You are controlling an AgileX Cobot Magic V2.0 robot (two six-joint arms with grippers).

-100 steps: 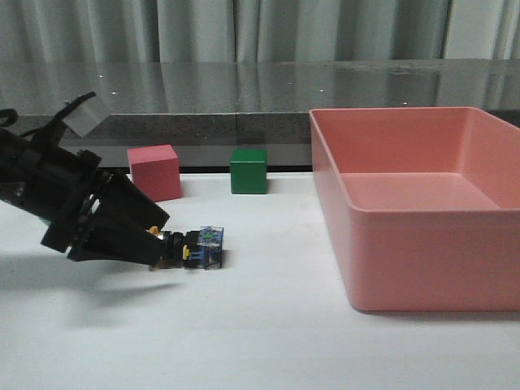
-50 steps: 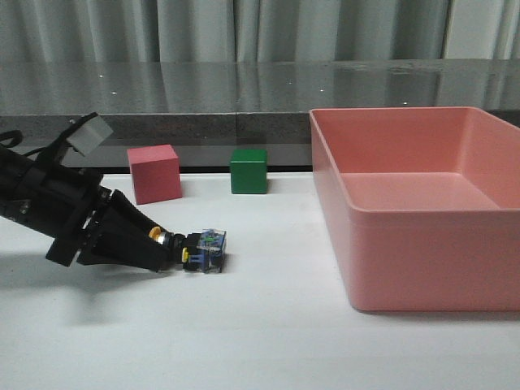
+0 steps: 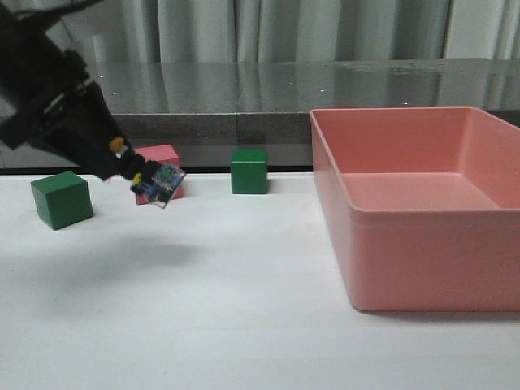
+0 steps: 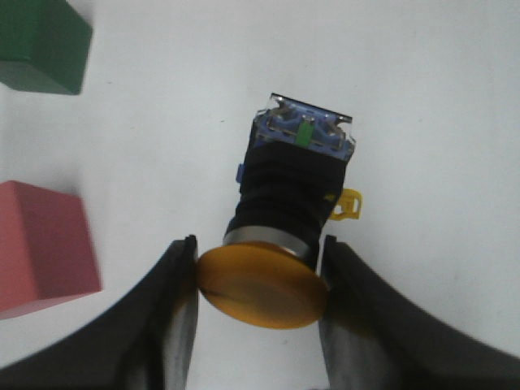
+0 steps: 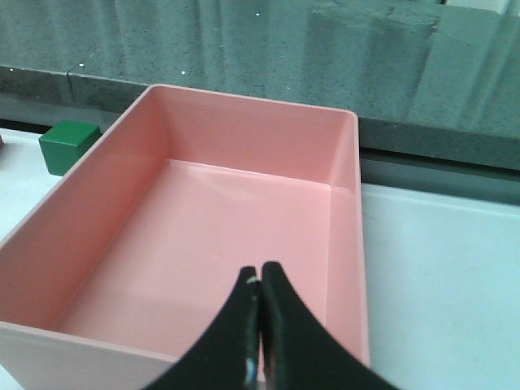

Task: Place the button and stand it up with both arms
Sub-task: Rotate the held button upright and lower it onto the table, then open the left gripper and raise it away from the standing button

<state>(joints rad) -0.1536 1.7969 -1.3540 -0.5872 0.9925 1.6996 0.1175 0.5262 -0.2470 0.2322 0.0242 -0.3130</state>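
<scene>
**Gripping by the cap: button held clear of the table, base not yet downward**

Clamped between the two fingers of the left gripper is the button, held at its yellow cap with the black body and clear-bluish base block projecting outward beyond the fingertips. In the front view the button is seen lifted off the white table, tilted, with its base angled down and toward the middle of the table. A hold at the cap is judged to leave the base free, so that it can be turned down and set flat.

Behind the held button, a red cube is partly covered by it in the front view; a green cube rests to the left on the table, and a second green cube stands further right, near the back edge.

The right gripper is seen with its fingers pressed together on nothing, pointing toward the pink bin, which holds nothing visible. It is not seen in the front view.

The standing step is judged not yet done; a handover or steadying by the right arm is likely not required.
</scene>
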